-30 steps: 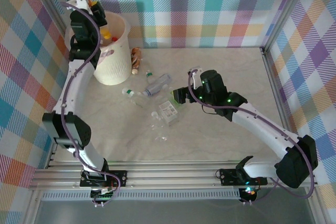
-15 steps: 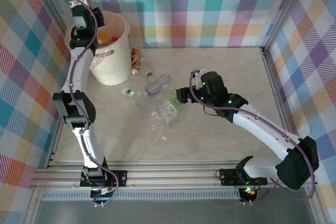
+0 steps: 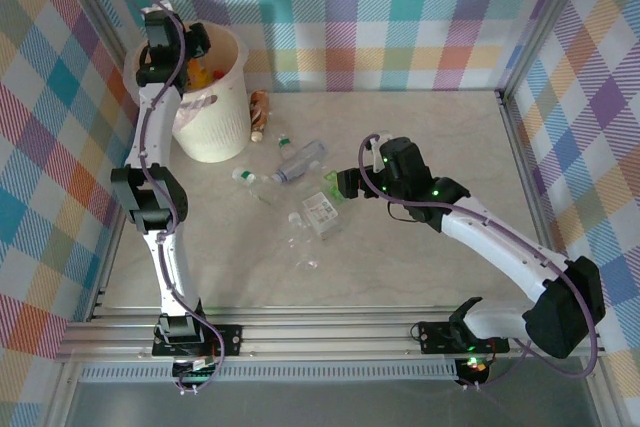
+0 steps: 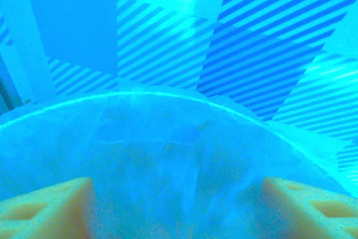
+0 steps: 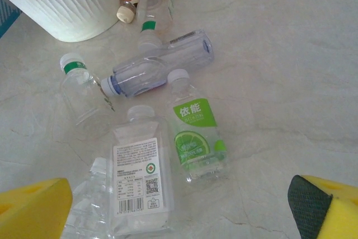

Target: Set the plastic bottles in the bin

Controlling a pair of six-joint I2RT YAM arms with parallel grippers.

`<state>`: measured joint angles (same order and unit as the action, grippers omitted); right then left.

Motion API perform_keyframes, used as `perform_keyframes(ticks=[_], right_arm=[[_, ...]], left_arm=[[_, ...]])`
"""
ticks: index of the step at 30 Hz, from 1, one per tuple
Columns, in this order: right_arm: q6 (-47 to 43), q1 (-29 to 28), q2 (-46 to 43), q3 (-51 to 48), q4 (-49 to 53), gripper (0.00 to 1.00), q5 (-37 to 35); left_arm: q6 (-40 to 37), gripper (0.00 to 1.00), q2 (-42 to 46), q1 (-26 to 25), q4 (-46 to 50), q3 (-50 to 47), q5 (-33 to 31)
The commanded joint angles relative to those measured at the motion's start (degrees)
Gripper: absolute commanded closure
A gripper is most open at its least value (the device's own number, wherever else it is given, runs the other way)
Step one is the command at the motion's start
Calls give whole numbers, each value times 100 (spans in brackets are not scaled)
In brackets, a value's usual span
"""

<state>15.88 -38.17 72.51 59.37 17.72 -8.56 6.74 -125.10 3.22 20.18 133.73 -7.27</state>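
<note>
Left pincer [image 4: 179,208] gapes over bin [image 3: 216,133]; bottles [image 5: 140,166] litter table [image 3: 430,137]

依能 — on green-labelled bottle [image 5: 197,134]

Bin [image 3: 215,117]: showing cream-white, ribbed sides.
Worktop [image 3: 440,157]: showing pale beige marbling.
Walls [image 3: 400,7]: carrying pastel plaid in teal, orange, purple and yellow.
Green-label bottle [image 5: 197,132]: clear, wearing a lime-green label and white cap.
White-label bottle [image 5: 137,177]: clear, carrying a white printed label.
Right gripper [image 5: 179,214] pads [image 5: 33,208]: showing yellow.
</note>
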Motion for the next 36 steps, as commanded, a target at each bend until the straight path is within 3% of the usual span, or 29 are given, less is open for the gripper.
perform_keyframes(ticks=[1, 15, 24, 28, 36], right_arm=[[119, 39, 8, 169, -2, 0, -25], [138, 38, 80, 140, -105, 0, 55], [200, 42, 139, 83, -151, 0, 148], [298, 38, 193, 52, -149, 0, 87], [371, 39, 211, -26, -270, 0, 108]], left_arm=[[239, 18, 177, 108, 233, 258, 95], [910, 14, 535, 43, 765, 250, -56], [1143, 4, 1076, -340, 1026, -39, -271], [1277, 0, 1737, -612, 731, -887, -530], [1389, 0, 3614, -1338, 66, -3616, -1200]])
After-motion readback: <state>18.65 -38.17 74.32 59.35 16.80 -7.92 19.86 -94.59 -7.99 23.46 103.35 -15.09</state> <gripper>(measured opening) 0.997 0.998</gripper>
